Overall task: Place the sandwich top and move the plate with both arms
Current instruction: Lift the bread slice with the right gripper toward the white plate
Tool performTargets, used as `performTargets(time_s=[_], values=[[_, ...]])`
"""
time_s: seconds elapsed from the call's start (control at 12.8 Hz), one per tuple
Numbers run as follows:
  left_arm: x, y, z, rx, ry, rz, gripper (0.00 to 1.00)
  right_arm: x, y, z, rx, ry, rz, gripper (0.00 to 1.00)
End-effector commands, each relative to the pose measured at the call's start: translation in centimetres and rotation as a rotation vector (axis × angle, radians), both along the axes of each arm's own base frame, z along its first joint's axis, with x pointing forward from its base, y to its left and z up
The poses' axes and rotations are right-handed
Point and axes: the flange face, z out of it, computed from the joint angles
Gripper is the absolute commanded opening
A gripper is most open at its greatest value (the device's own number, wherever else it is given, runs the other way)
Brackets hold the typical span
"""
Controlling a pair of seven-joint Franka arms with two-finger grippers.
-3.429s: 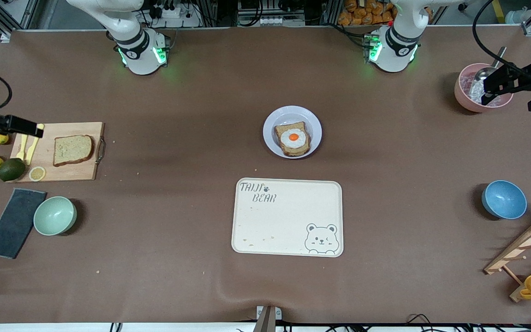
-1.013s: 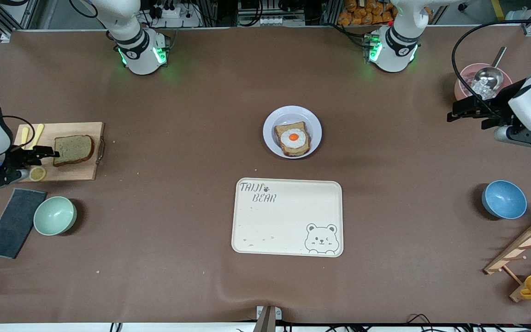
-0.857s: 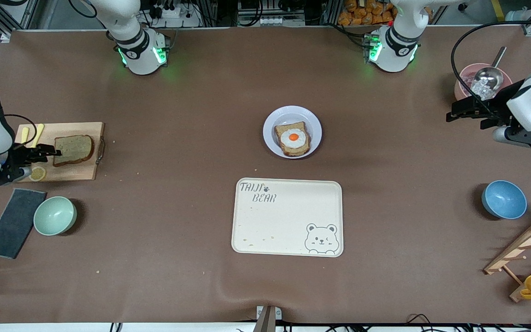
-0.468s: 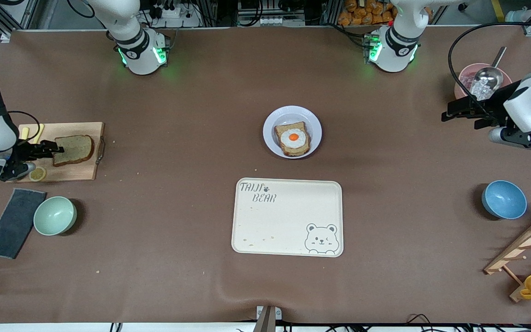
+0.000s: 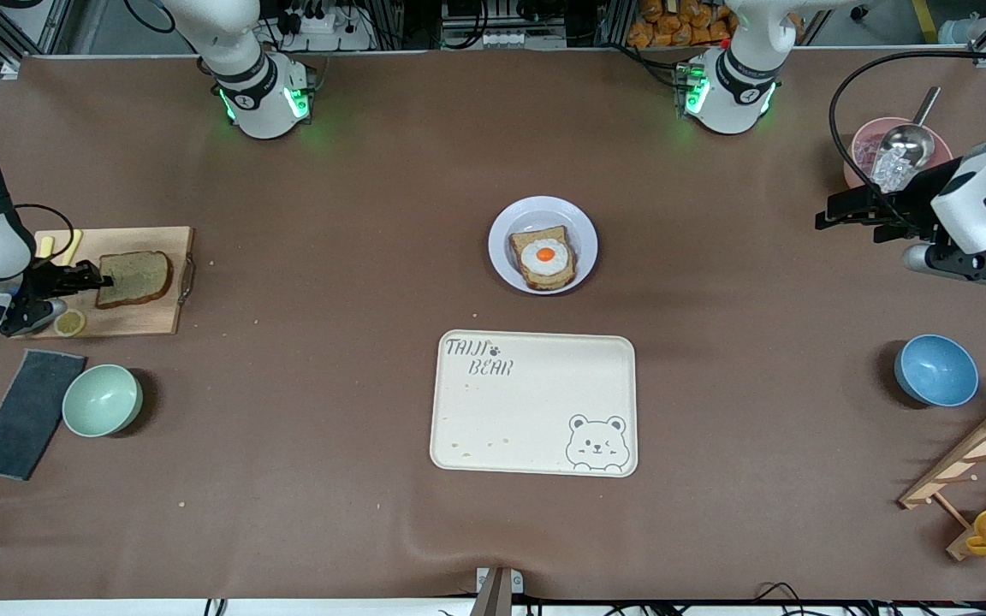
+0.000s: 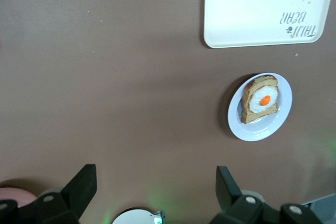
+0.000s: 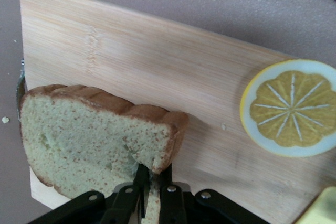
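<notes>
Brown-covered bench (image 5: 356, 197); cream bear-print tray (image 5: 533, 402) near centre, nearer the front camera than the plate (image 5: 501, 224). Wooden cutting board (image 5: 146, 318) at the right arm's end; lemon slice (image 5: 70, 322) on its corner nearest the camera. Plate at mid-bench, bearing toast with fried egg (image 5: 543, 256); same plate seen from the left wrist view (image 6: 260, 129). Mint bowl (image 5: 102, 399) nearer the camera than the board; blue bowl (image 5: 935, 370) and pink bowl (image 5: 861, 152) toward the left arm's end, well apart. Sandwich top (image 5: 137, 277) on the board, one edge tilted up off the wood in the right wrist view (image 7: 94, 140). Right gripper (image 5: 95, 278) low over the board, clamped on the slice's crust edge, fingers (image 7: 140, 179) pinching the bread. Left gripper (image 5: 835, 212) up over bare bench beside the pink bowl, fingers (image 6: 84, 182) spread wide, grasping nothing.
</notes>
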Motion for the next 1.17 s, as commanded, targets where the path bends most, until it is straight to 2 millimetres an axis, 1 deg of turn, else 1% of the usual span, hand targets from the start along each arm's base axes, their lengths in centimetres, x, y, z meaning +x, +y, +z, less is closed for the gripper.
performTargets(time_s=[0.0,0.08,0.16,0.31,0.47,0.55,0.62,0.7,0.86,1.01,1.09], values=[[0.0,0.1,-0.5,-0.038,-0.013,-0.006,1.00,0.4,2.2,1.9,0.088,0.022,-0.041,0.00],[0.0,0.1,-1.1,-0.039,-0.005,-0.004,1.00,1.4,3.2,3.1,0.088,0.042,-0.046,0.00],[-0.1,0.1,-1.3,-0.039,0.000,-0.004,1.00,2.5,4.2,4.8,0.086,0.061,-0.051,0.00],[-0.2,-0.1,-1.0,-0.037,-0.005,-0.007,1.00,4.9,7.0,7.9,0.091,0.099,-0.022,0.00],[-0.3,-0.4,-0.5,-0.022,-0.015,-0.018,1.00,7.0,10.4,10.1,0.087,0.143,-0.008,0.00],[-0.6,-0.3,0.2,-0.018,-0.029,-0.017,1.00,8.0,12.2,11.1,0.078,0.160,-0.009,0.00],[-0.6,-0.2,0.6,0.001,-0.038,-0.022,1.00,8.8,14.6,11.9,0.092,0.180,-0.022,0.00],[-0.7,-0.2,1.1,0.053,-0.050,-0.041,1.00,9.9,17.2,13.4,0.105,0.193,-0.036,0.00],[-1.4,-2.3,2.8,0.184,-0.103,-0.101,1.00,11.5,23.4,15.4,0.080,0.230,-0.040,0.00],[-1.6,-2.7,3.2,0.232,-0.114,-0.106,1.00,12.2,28.7,18.1,0.067,0.231,-0.101,0.00],[-1.6,-2.7,3.2,0.233,-0.115,-0.104,1.00,12.5,31.9,18.7,0.072,0.237,-0.123,0.00]])
